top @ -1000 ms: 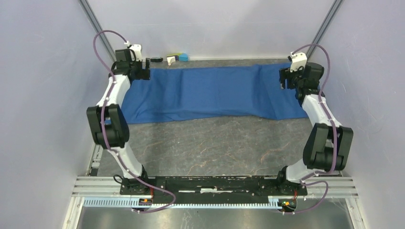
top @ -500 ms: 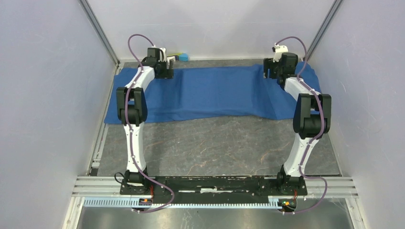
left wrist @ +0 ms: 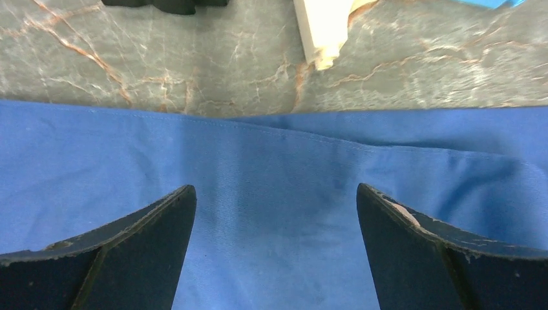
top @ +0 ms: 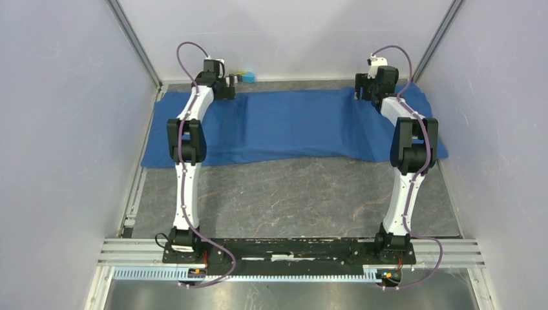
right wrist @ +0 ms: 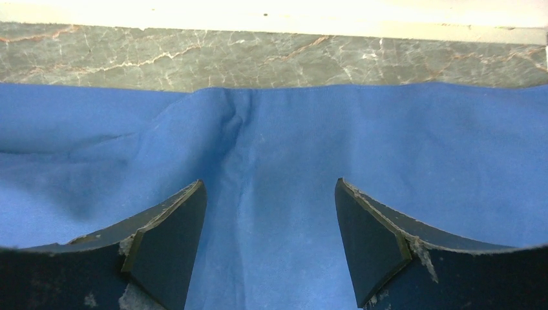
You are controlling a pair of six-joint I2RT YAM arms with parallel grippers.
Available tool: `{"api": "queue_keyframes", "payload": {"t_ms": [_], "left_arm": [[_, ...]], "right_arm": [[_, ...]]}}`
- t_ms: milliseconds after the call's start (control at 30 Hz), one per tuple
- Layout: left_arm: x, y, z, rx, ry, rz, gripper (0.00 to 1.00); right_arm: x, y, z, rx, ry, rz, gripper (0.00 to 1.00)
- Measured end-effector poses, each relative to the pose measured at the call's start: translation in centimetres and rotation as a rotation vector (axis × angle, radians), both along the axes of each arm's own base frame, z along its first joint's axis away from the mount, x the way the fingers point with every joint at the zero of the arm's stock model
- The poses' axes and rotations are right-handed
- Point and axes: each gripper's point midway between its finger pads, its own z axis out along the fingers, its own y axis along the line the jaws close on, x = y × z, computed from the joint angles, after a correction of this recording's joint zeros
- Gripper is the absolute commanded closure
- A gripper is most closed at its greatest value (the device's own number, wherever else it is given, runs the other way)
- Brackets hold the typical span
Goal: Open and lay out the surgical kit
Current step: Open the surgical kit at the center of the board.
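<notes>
The surgical kit's blue cloth wrap (top: pixel 294 126) lies spread flat across the far part of the table. Both arms reach straight out to its far edge. My left gripper (top: pixel 226 92) hovers over the far left part of the cloth, and in its wrist view the gripper (left wrist: pixel 274 190) is open, with only blue cloth (left wrist: pixel 271 168) between the fingers. My right gripper (top: pixel 362 92) is over the far right part. Its wrist view shows that gripper (right wrist: pixel 268 184) open above a soft crease (right wrist: pixel 234 126) in the cloth. Neither gripper holds anything.
Small items lie past the cloth at the back wall: a blue piece (top: pixel 247 77), a cream block (left wrist: pixel 322 29) and a black part (left wrist: pixel 169 5). Bare marble tabletop (top: pixel 284 200) stretches between the cloth and the arm bases. Side walls stand close on both sides.
Both arms have straightened from bent, outward poses. The grippers have moved inward and farther back along the cloth's far edge. The cloth's left and right ends now show.
</notes>
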Motion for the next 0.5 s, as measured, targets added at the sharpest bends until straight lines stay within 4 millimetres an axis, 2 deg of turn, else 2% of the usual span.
{"api": "queue_keyframes", "payload": {"t_ms": [133,200,500], "left_arm": [[-0.9,0.3,-2.4,0.019,0.072,0.013,0.03],[-1.0,0.3,-2.6,0.018,0.08,0.018,0.06],[-1.3,0.0,-2.7,0.009,0.093,0.011,0.43]], "right_arm": [[-0.2,0.2,-1.0,0.007,0.024,0.009,0.2],[-0.2,0.3,-1.2,0.011,0.027,0.014,0.2],[-0.3,0.6,-1.4,0.02,0.031,0.028,0.21]]}}
